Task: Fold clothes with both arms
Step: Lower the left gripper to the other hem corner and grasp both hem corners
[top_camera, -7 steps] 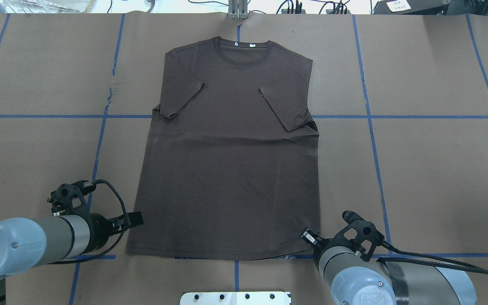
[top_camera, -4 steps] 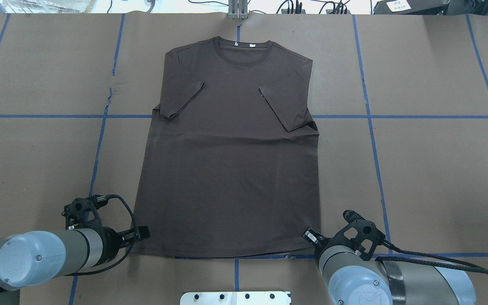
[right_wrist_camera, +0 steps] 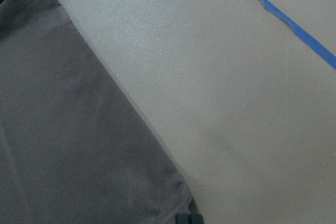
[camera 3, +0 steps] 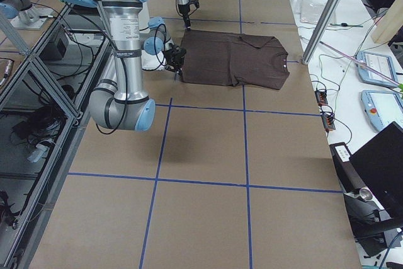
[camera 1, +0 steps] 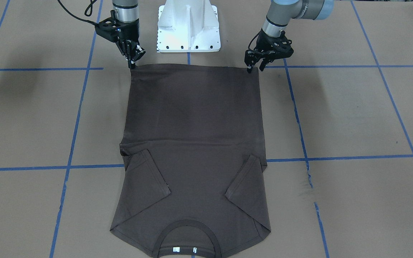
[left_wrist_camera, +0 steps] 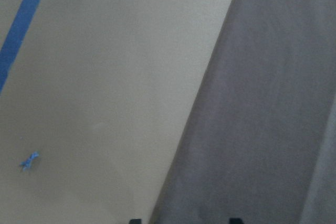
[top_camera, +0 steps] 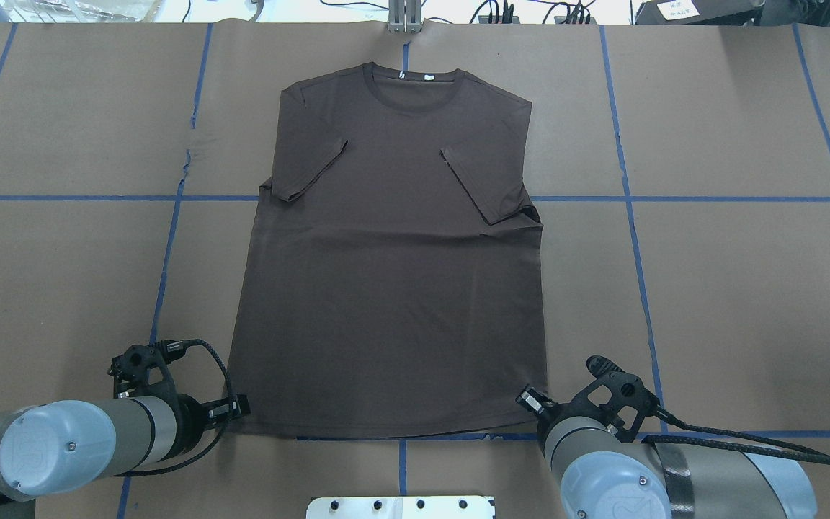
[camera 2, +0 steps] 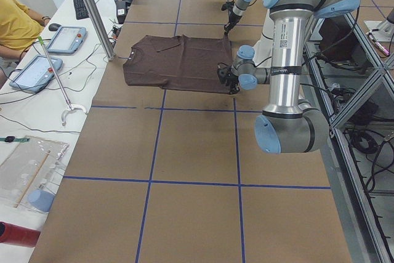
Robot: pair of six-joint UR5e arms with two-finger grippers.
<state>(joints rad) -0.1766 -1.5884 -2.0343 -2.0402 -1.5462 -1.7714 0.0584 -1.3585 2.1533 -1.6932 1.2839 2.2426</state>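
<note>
The dark brown T-shirt (top_camera: 393, 288) lies flat on the paper-covered table, collar (camera 1: 188, 231) at the far side, both sleeves folded inward and the hem toward the robot. My left gripper (camera 1: 255, 68) is open at the hem's left corner. In the left wrist view its two fingertips straddle the T-shirt (left_wrist_camera: 262, 129) edge. My right gripper (camera 1: 132, 63) stands at the hem's other corner. In the right wrist view its tips (right_wrist_camera: 188, 219) are pressed together on the cloth corner (right_wrist_camera: 63, 145). From overhead that gripper shows just beyond the right wrist.
Blue tape lines (top_camera: 631, 238) grid the brown paper. The white pedestal base (camera 1: 188, 27) stands just behind the hem, between the arms. In the exterior left view a metal post (camera 2: 92, 10) rises beside the collar end, with tablets (camera 2: 34, 72) and a seated person beyond.
My left arm has swung in and toward the robot, bringing its gripper from beside the shirt's left edge down to the hem corner. The right arm has barely moved.
</note>
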